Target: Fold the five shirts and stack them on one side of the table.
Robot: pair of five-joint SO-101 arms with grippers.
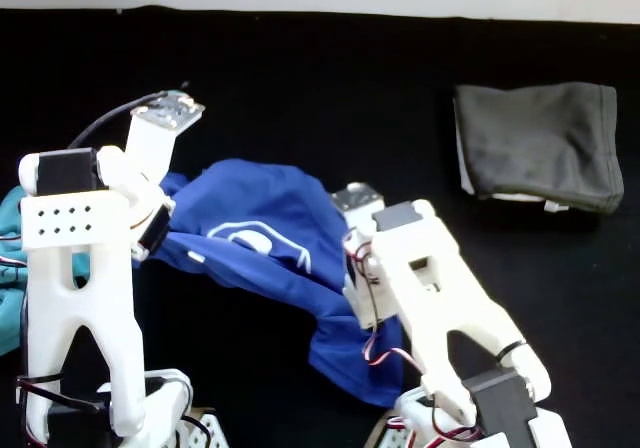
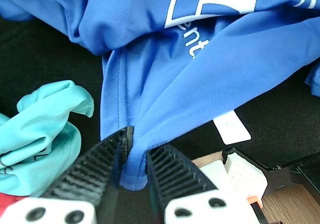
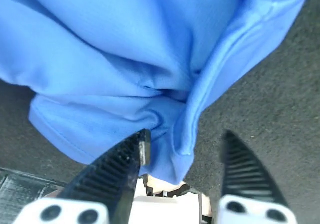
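Two grippers on one blue shirt (image 1: 260, 233) right now. It's bunched up around the middle of the black worktop (image 1: 330, 88), closer to the near edge, stretched between both arms. The left gripper (image 2: 140, 143) is clamped tight on a hemmed edge of it, with the fabric squeezed between the ribbed pads. The right gripper (image 3: 187, 139) has its jaws spread apart. A folded corner of the blue cloth hangs between them, right up against one finger and clear of the other, so it's not pinching anything. A grey shirt (image 1: 540, 146) lies folded into a neat rectangle near the far right corner, well apart from the blue one. A teal shirt (image 1: 10, 238) is crumpled at the left edge, just beside the blue one. There's also a red bit (image 2: 10, 201) next to the teal, maybe another shirt, can't really tell.
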